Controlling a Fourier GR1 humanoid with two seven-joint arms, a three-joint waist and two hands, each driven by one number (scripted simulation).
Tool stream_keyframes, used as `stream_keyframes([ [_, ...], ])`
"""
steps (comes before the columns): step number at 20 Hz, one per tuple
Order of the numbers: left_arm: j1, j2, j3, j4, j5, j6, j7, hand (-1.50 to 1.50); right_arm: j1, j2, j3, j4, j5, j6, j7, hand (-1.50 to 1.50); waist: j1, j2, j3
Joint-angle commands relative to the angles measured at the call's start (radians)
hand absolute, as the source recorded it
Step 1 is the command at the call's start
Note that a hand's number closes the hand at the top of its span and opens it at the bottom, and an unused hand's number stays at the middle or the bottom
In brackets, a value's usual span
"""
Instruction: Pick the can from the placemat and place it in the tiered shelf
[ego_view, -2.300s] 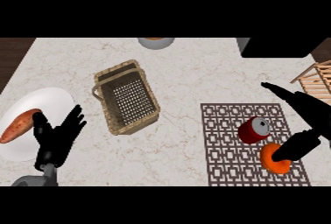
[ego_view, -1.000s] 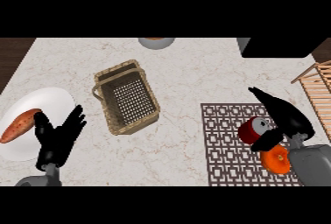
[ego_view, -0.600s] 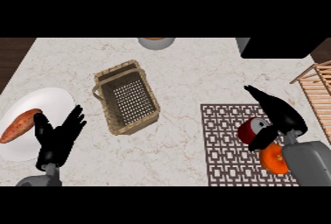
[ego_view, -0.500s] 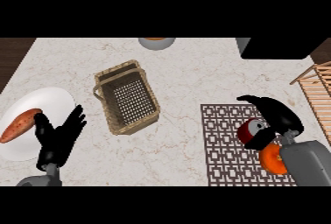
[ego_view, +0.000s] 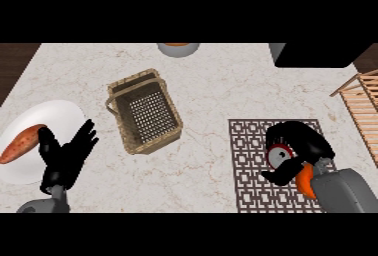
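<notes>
Curling over the can (ego_view: 280, 154) on the placemat (ego_view: 255, 165), the right hand (ego_view: 299, 145) clamps it for lifting toward the tiered shelf (ego_view: 360, 112). Left hand (ego_view: 66, 155) rests open, fingers apart, beside the plate (ego_view: 44, 115).

Pale marble-look counter (ego_view: 221, 85) with a smooth veined finish; woven wicker basket (ego_view: 144, 117); pale slatted wooden shelf (ego_view: 360, 107); dark latticed placemat (ego_view: 255, 165), matt; can (ego_view: 280, 152) with a grey metal top; smooth white plate (ego_view: 33, 117)
</notes>
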Motion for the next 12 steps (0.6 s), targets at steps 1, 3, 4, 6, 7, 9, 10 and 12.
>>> stream_keyframes([
  [1,-0.029,0.01,0.039,0.082,0.024,-0.04,-0.036,0.0,0.034,0.058,0.005,-0.084,-0.021,-0.006,-0.005,1.5,-0.006,0.01,0.006],
  [3,0.033,0.013,0.009,-0.011,-0.006,-0.015,-0.007,0.0,-0.001,0.076,-0.113,0.001,-0.014,-0.102,0.099,1.5,0.001,0.01,0.006],
  [4,-0.017,0.007,0.01,-0.011,-0.002,0.006,0.032,0.0,-0.041,0.143,-0.18,0.024,-0.01,-0.15,0.267,1.5,-0.003,0.011,0.006],
  [6,0.015,0.008,0.007,-0.016,-0.001,-0.011,-0.002,0.0,-0.022,0.141,-0.324,0.07,0.002,-0.264,0.415,1.5,-0.023,0.015,0.006],
  [7,0.018,0.004,0.021,-0.002,0.002,0.005,-0.003,0.0,-0.027,0.139,-0.385,0.077,0.003,-0.308,0.484,1.5,-0.04,0.02,0.004],
  [9,0.024,0.013,0.029,-0.004,0.003,0.003,0.0,0.0,-0.055,0.148,-0.477,0.077,0.029,-0.422,0.609,1.5,-0.043,0.021,0.002],
  [10,0.022,0.011,0.022,-0.014,-0.001,0.002,-0.004,0.0,-0.096,0.17,-0.5,0.064,0.053,-0.486,0.676,1.5,-0.025,0.017,0.002],
  [12,0.013,0.018,0.02,-0.008,-0.003,-0.009,-0.01,0.0,-0.171,0.168,-0.513,0.048,0.158,-0.596,0.803,1.5,0.006,0.019,-0.001],
])
